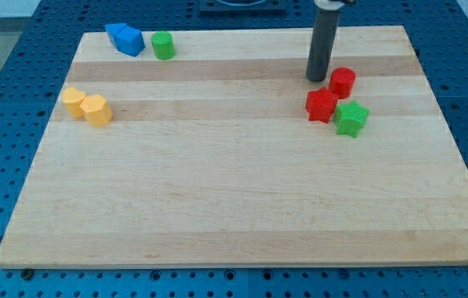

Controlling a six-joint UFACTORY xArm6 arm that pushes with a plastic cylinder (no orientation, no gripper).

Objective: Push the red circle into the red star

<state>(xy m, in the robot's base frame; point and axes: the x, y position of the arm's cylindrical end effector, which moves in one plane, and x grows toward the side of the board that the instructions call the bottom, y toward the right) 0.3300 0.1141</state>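
The red circle [343, 82] is a short red cylinder on the wooden board at the view's right. The red star [321, 105] lies just below and to the left of it, close to touching it. A green star [351, 118] lies against the red star's lower right. My tip [316, 79] stands on the board just left of the red circle and directly above the red star, a small gap from each.
A blue block [125, 39] and a green cylinder [163, 45] sit at the view's top left. Two yellow blocks [74, 101] [97, 110] sit together at the left edge. The board's right edge [457, 149] is near the red blocks.
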